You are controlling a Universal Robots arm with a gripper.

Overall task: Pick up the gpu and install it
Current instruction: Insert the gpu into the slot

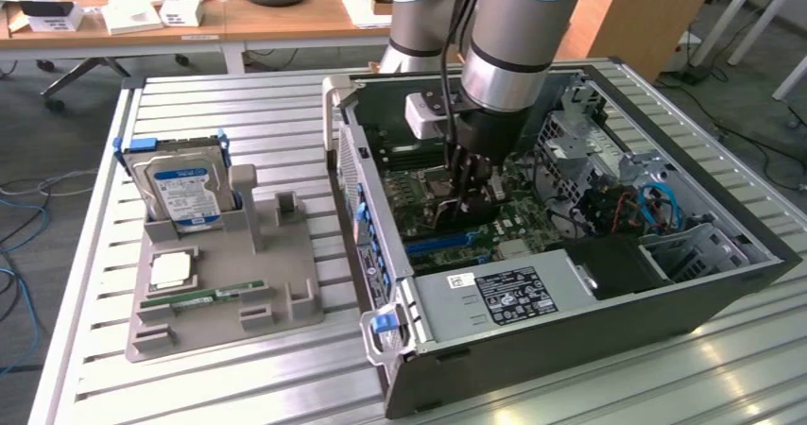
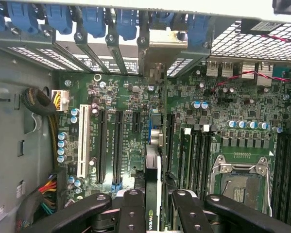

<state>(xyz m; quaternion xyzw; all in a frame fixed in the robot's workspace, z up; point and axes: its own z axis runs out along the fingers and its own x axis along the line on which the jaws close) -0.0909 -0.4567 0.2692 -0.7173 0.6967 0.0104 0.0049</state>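
Note:
The gpu (image 2: pixel 153 167) is a thin black card seen edge-on, standing upright over the green motherboard (image 2: pixel 232 111) inside the open computer case (image 1: pixel 568 335). My gripper (image 2: pixel 157 201) is shut on it, one black finger on each side. The card's metal bracket end (image 2: pixel 157 51) points at the rear slot openings with their blue clips. It hangs above the long expansion slots (image 2: pixel 117 145); whether its edge touches a slot I cannot tell. In the exterior view the gripper (image 1: pixel 467 194) is lowered into the case with the dark card (image 1: pixel 452 215) below it.
A grey parts tray (image 1: pixel 290 264) at the exterior view's left holds a hard drive (image 1: pixel 183 189), a processor (image 1: pixel 170 269) and a green memory stick (image 1: pixel 202 299). The power supply (image 1: pixel 505 297), drive cages (image 1: pixel 694 246) and cable bundles (image 2: pixel 43 111) crowd the case. The empty processor socket (image 2: pixel 240 187) lies beside the card.

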